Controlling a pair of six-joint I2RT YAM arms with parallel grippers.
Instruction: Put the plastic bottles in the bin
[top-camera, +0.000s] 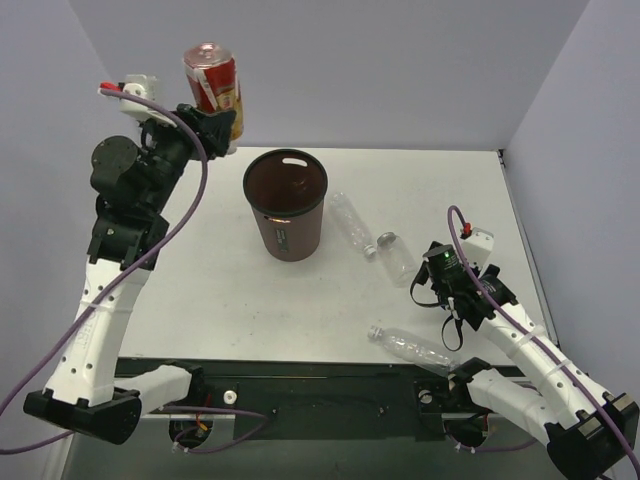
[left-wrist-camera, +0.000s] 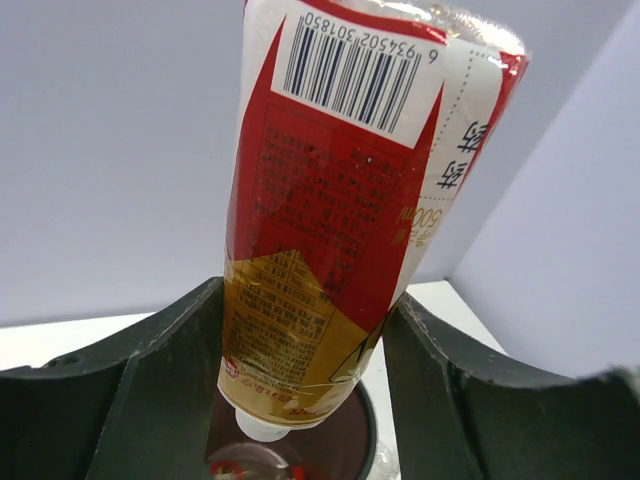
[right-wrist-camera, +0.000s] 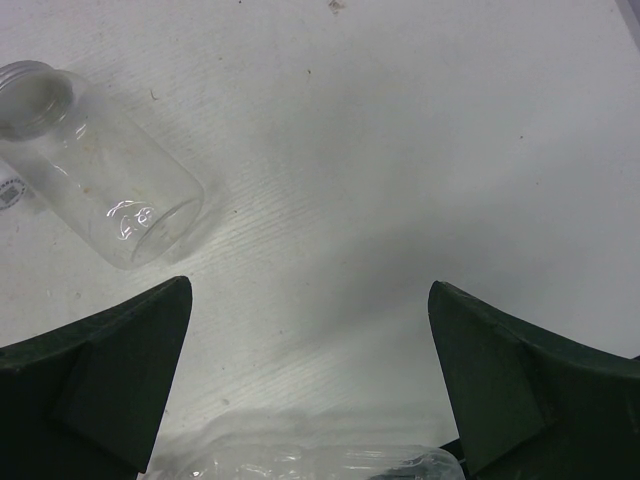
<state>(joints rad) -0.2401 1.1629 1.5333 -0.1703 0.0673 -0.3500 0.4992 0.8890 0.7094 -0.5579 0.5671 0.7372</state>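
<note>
My left gripper (top-camera: 214, 122) is shut on a plastic bottle (top-camera: 212, 84) with a red and gold label, held high, up and to the left of the dark brown bin (top-camera: 286, 225). In the left wrist view the bottle (left-wrist-camera: 340, 180) hangs cap down between the fingers, with the bin's rim (left-wrist-camera: 371, 440) below. Three clear bottles lie on the table: a long one (top-camera: 351, 222), a short one (top-camera: 395, 256) and one near the front (top-camera: 411, 347). My right gripper (top-camera: 438, 290) is open and empty low over the table (right-wrist-camera: 400, 150), with the short bottle (right-wrist-camera: 100, 190) to its upper left.
Something red and clear lies inside the bin (left-wrist-camera: 250, 465). Another clear bottle (right-wrist-camera: 300, 465) shows at the bottom edge of the right wrist view. Grey walls enclose the white table (top-camera: 200, 290) on three sides.
</note>
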